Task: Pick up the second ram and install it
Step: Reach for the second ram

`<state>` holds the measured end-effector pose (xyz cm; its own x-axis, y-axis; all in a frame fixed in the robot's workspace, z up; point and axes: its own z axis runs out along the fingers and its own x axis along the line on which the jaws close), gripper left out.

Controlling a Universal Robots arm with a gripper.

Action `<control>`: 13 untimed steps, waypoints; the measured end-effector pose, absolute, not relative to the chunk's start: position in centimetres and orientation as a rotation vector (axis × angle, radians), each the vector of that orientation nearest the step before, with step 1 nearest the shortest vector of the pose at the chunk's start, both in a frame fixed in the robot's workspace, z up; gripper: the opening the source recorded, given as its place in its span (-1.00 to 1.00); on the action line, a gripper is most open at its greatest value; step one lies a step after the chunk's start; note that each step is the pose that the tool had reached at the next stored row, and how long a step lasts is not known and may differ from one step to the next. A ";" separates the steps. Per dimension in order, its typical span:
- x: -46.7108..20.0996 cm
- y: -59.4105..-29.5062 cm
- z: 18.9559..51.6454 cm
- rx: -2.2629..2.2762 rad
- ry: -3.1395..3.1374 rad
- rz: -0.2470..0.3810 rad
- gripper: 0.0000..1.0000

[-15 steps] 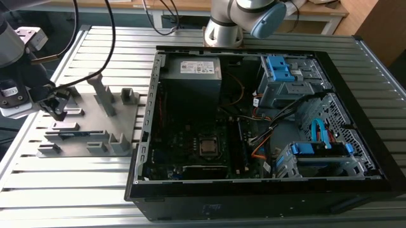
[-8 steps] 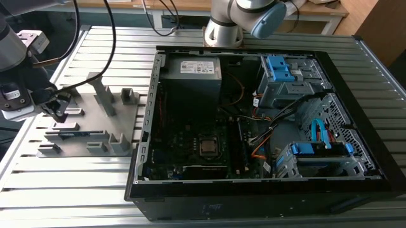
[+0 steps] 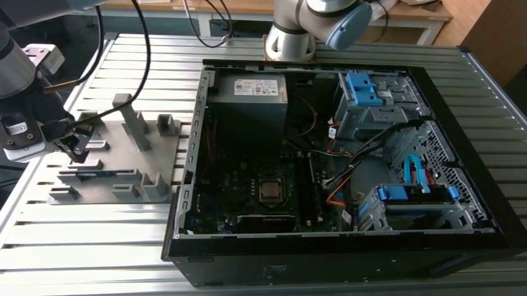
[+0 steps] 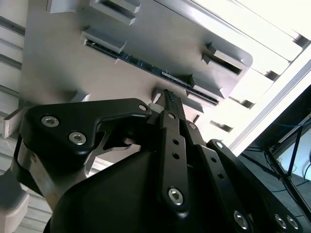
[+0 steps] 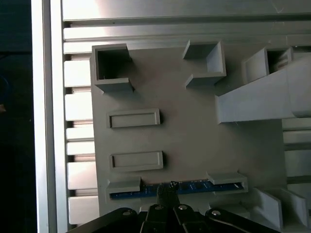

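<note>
Slatted aluminium tabletop (image 3: 99, 240) carries a grey holder block (image 3: 111, 161) and an opened computer case (image 3: 346, 266). On the holder block, the second ram (image 3: 89, 174) lies on edge in a long slot along one side, its ends held between two low brackets, as both wrist views show (image 5: 204, 185) (image 4: 136, 59). The gripper (image 3: 74, 148) hangs directly over the block, and in the first wrist view its tip (image 5: 167, 190) sits over the middle of the stick; it is closed and not holding the stick. The computer case lies just beside the block, on the exterior view's right.
</note>
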<state>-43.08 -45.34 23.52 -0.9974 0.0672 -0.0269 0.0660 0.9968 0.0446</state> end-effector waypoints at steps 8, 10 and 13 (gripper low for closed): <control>-43.1 -45.6 22.8 0.103 3.111 0.068 -0.80; -43.0 -45.6 22.7 0.102 3.111 0.067 -0.80; -42.4 -45.6 22.4 0.100 3.111 0.064 -0.80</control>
